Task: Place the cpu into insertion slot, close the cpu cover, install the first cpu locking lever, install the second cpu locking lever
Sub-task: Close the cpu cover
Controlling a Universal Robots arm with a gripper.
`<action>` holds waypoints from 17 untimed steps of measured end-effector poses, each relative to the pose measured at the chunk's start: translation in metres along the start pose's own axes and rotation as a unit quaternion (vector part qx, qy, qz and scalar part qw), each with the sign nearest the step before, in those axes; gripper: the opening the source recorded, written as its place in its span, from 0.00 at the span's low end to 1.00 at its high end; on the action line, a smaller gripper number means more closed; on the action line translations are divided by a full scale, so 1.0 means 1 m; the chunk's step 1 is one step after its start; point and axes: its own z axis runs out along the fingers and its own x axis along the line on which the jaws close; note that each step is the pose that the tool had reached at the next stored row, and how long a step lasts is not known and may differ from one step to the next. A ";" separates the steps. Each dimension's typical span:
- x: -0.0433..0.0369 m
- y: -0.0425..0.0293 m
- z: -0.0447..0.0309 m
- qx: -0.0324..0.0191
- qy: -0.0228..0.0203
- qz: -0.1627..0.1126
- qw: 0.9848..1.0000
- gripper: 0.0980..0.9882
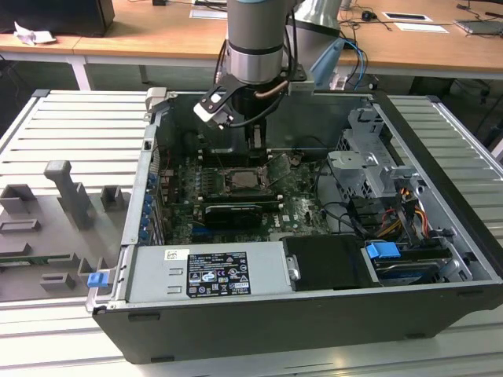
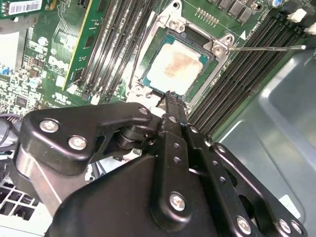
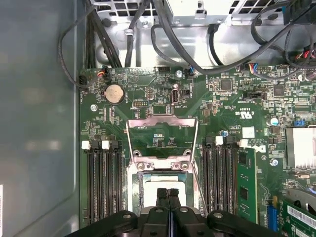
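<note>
Silver-beige cpu (image 2: 175, 66) seated in insertion slot (image 2: 174, 23) | gripper (image 2: 170, 95) clenched, holding nothing, tips at the cpu's nearer edge, contact unclear | cpu cover (image 3: 163, 119) swung open, straight beyond the cpu from the gripper, hinge line crosswise | cover not yet closed

Black gripper (image 2: 170, 95) in the foreground, fingers (image 2: 169, 123) pressed together into one narrow tip, poised at the near edge of the cpu (image 2: 175, 64); contact impossible to judge. Cpu lying flat in the insertion slot (image 2: 174, 22), pale metal top smeared brownish. Rows of black memory slots (image 2: 106, 44) flanking the socket on both sides, green motherboard (image 2: 44, 59) all around. Thin locking lever (image 2: 266, 48) sticking out from a socket corner, across the memory slots. Grey case wall (image 2: 281, 133) just beside those.
</note>
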 end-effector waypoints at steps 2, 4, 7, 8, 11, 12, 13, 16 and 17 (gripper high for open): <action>0.0000 0.0002 -0.0025 0.000 0.000 0.000 1.000 0.01; 0.0001 0.0003 -0.0043 0.000 0.000 0.000 1.000 0.01; 0.0001 0.0004 -0.0056 0.000 0.000 0.000 1.000 0.01; 0.0001 0.0004 -0.0057 0.000 0.000 0.000 1.000 0.01; 0.0001 0.0006 -0.0083 0.000 0.000 0.000 1.000 0.01; 0.0002 0.0007 -0.0107 0.000 0.000 0.000 1.000 0.01; 0.0003 0.0011 -0.0151 0.000 0.000 0.000 1.000 0.01; 0.0009 0.0023 -0.0202 0.000 0.000 0.000 1.000 0.01; 0.0010 0.0048 -0.0205 0.000 0.000 0.000 1.000 0.01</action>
